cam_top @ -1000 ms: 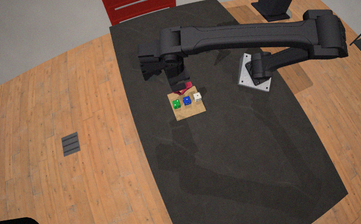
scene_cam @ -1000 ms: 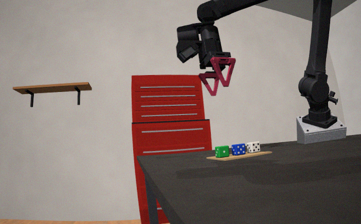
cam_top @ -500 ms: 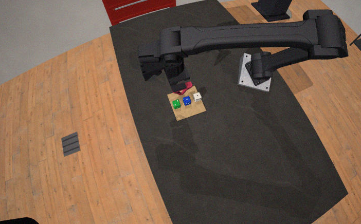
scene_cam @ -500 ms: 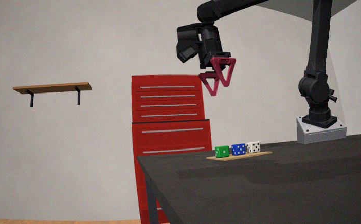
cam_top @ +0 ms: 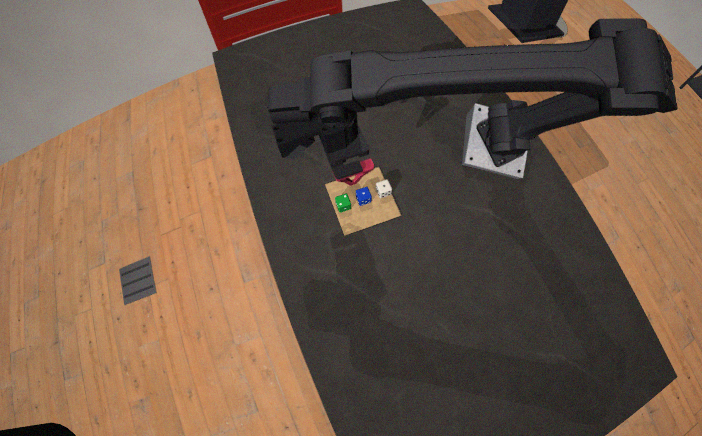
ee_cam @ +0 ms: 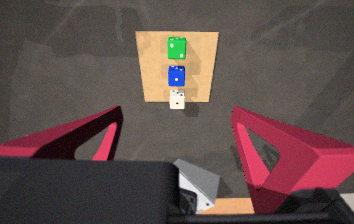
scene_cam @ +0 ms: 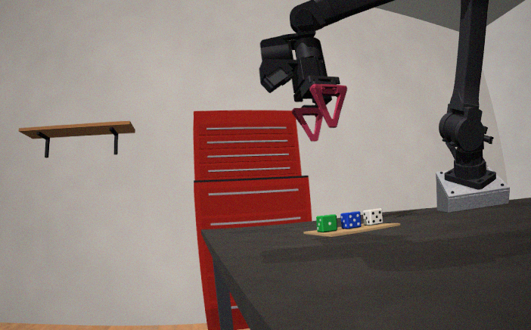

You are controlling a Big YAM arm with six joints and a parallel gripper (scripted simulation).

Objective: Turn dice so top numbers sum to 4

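gripper (scene_cam: 321, 119) hanging wide, holding nothing | green die (cam_top: 343, 203), blue die (cam_top: 363, 196), white die (cam_top: 383, 188) sitting on mat (cam_top: 367, 219), row running 8-to-2 o'clock

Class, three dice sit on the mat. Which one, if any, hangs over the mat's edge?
None of them; the white die, the green die and blue lie fully on the mat.

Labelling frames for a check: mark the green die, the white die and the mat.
green die (cam_top: 343, 203), top view, its top face.
white die (cam_top: 383, 188), top view, its top face.
mat (cam_top: 367, 220), top view, bare part near its front edge.
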